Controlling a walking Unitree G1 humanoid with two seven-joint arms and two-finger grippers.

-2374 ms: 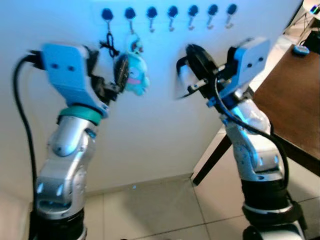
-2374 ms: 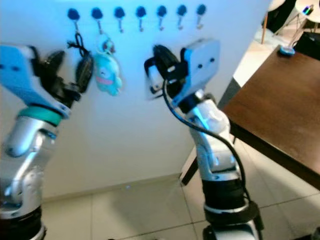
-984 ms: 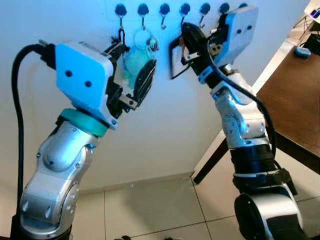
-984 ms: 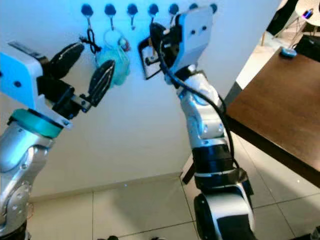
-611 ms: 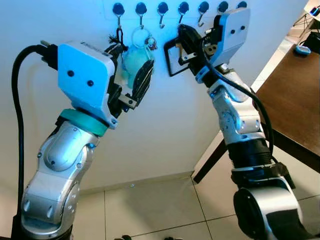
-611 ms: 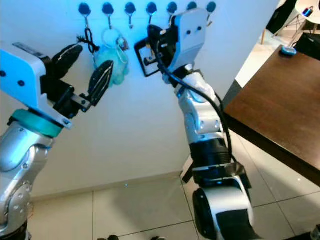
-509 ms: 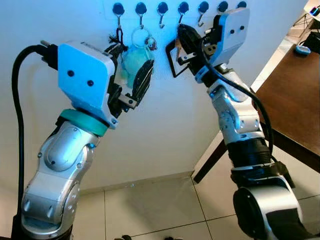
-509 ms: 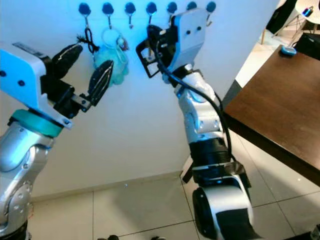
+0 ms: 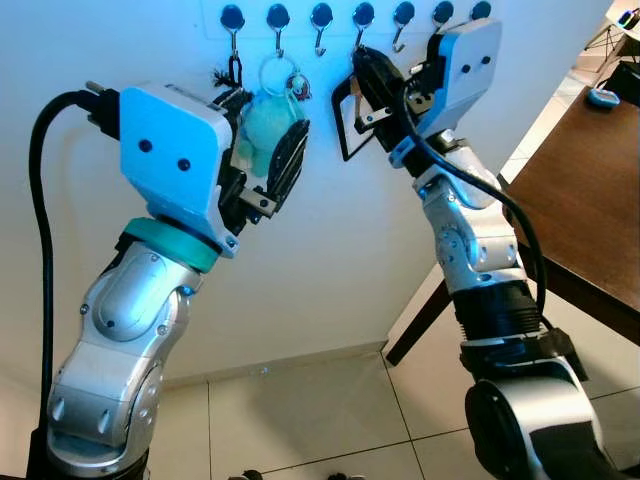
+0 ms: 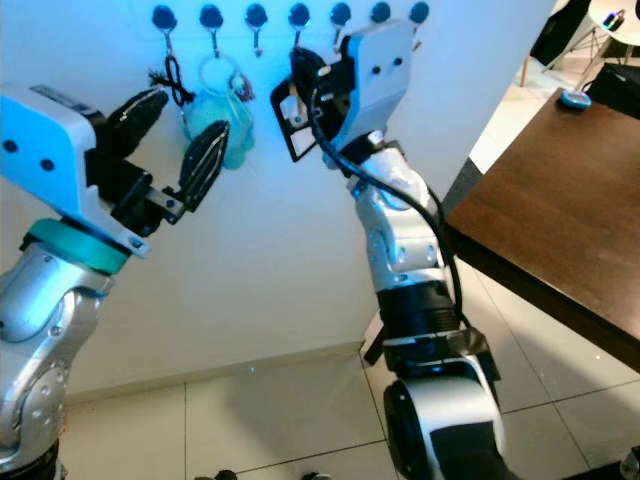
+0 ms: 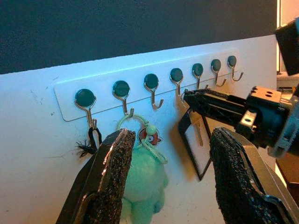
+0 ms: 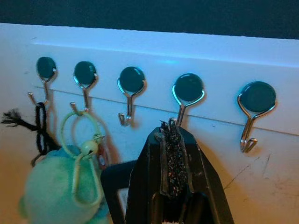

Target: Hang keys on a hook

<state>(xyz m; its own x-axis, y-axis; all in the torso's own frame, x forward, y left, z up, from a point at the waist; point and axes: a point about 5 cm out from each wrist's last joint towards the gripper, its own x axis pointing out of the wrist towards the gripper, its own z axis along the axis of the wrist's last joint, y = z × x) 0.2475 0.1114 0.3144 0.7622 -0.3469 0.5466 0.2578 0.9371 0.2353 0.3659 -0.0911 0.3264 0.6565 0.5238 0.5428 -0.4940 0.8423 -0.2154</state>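
Note:
A row of several metal hooks (image 9: 321, 18) with dark round heads runs along the white wall. My right gripper (image 9: 372, 72) is raised just under the fourth hook (image 12: 187, 93). It is shut on a black rectangular key tag (image 9: 345, 122) that hangs down from its fingers (image 12: 173, 158). A teal plush keychain (image 11: 140, 182) hangs by its ring (image 11: 135, 125) on the second hook. A black cord (image 11: 93, 140) hangs on the first hook. My left gripper (image 9: 262, 135) stands open in front of the plush, with nothing held between its fingers (image 11: 117, 177).
A dark brown table (image 9: 590, 200) stands at the right with a small blue object (image 9: 603, 97) on its far end. One table leg (image 9: 420, 320) slants down to the tiled floor (image 9: 330, 410) beside the wall.
Both arms have stayed up near the hook row. In the last half second the right gripper has barely moved, and the black tag has swung slightly under it.

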